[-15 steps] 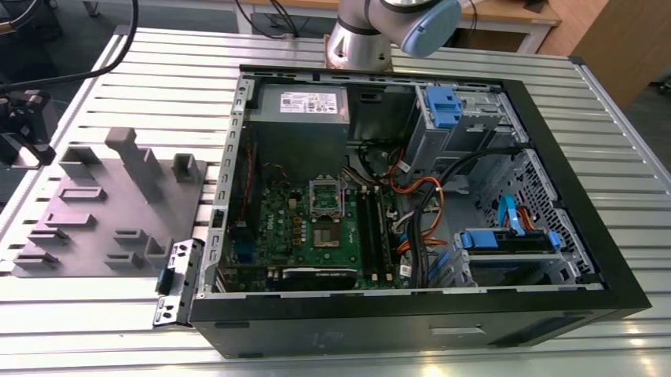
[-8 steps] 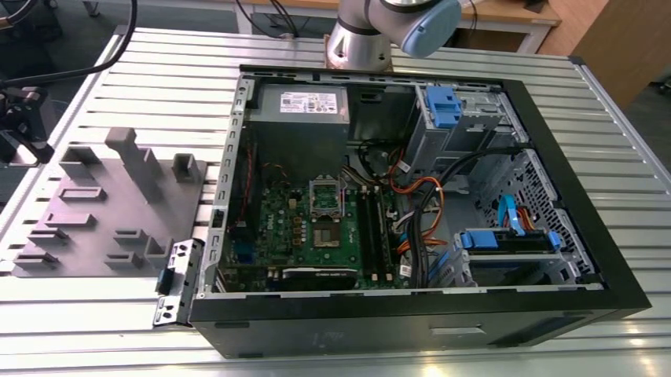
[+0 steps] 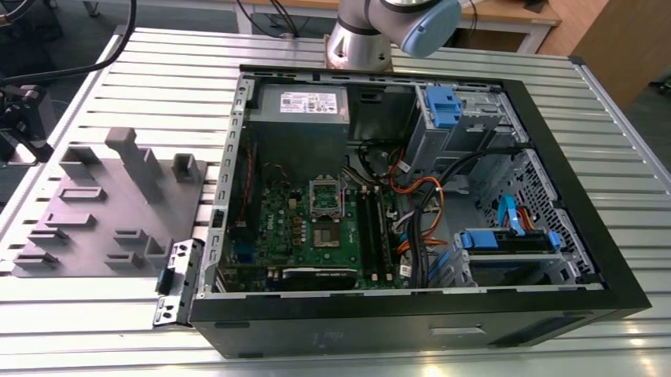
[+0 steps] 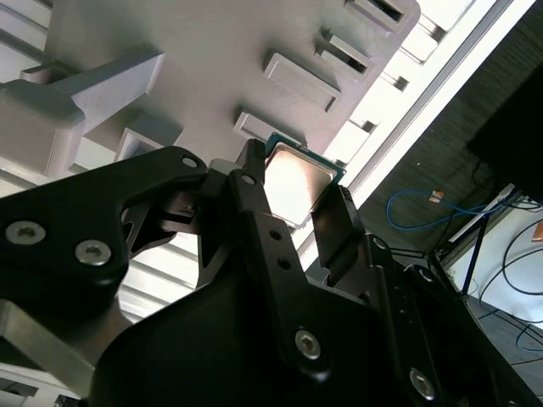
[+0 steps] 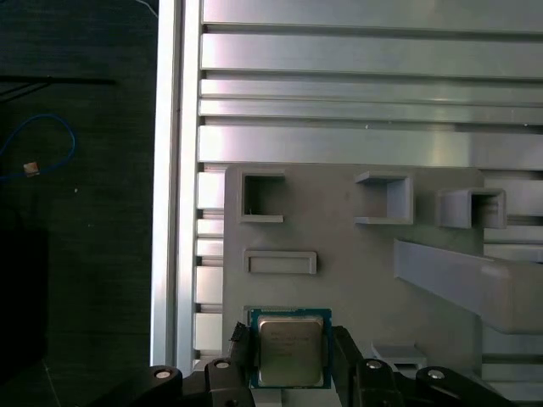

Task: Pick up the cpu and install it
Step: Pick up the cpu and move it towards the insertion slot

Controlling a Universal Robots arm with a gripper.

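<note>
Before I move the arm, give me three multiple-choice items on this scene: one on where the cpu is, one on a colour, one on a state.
1. Where is the cpu? A) in the socket B) at the gripper, by the grey tray C) on the case floor
2. The drive clips are: A) blue B) red C) yellow
3. The computer case is: A) closed B) upside down C) open, motherboard showing

B: the first wrist view shows it there.
A: they look blue in the exterior view.
C: board and cables lie exposed from above.
</note>
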